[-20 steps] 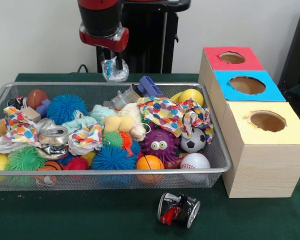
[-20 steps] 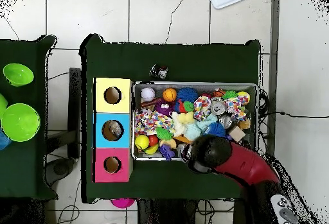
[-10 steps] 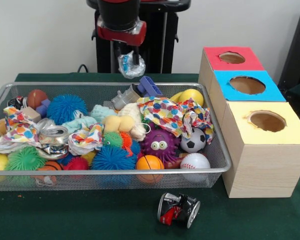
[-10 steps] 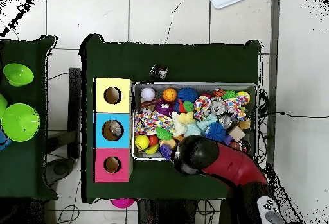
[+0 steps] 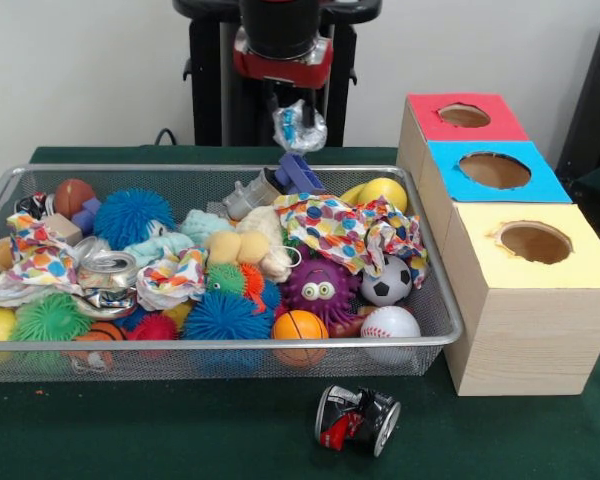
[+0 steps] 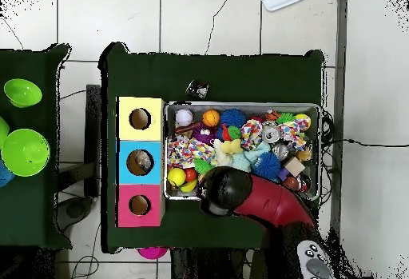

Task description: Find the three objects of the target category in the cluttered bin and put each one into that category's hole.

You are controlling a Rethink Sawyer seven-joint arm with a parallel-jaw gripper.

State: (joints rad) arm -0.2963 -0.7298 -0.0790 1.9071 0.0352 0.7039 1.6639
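Observation:
My gripper (image 5: 295,115) hangs above the far rim of the wire bin (image 5: 220,345), shut on a crumpled piece of clear plastic (image 5: 303,132). It is left of the three hole boxes: red (image 5: 464,115), blue (image 5: 494,170) and yellow (image 5: 535,242). The bin is packed with balls, spiky toys, patterned cloths and crushed cans (image 5: 108,268). In the overhead view the arm's head (image 6: 224,192) covers the gripper and the plastic, at the bin's (image 6: 320,144) lower edge, left of its middle. Something grey lies in the blue box's hole (image 6: 140,162).
A crushed red and black can (image 5: 357,418) lies on the green table in front of the bin, also in the overhead view as the can (image 6: 197,89). Green bowls (image 6: 24,152) sit on a separate table at the overhead left.
The gripper has carried the clear plastic steadily to the right along the bin's far rim, towards the boxes. Nothing in the bin has shifted.

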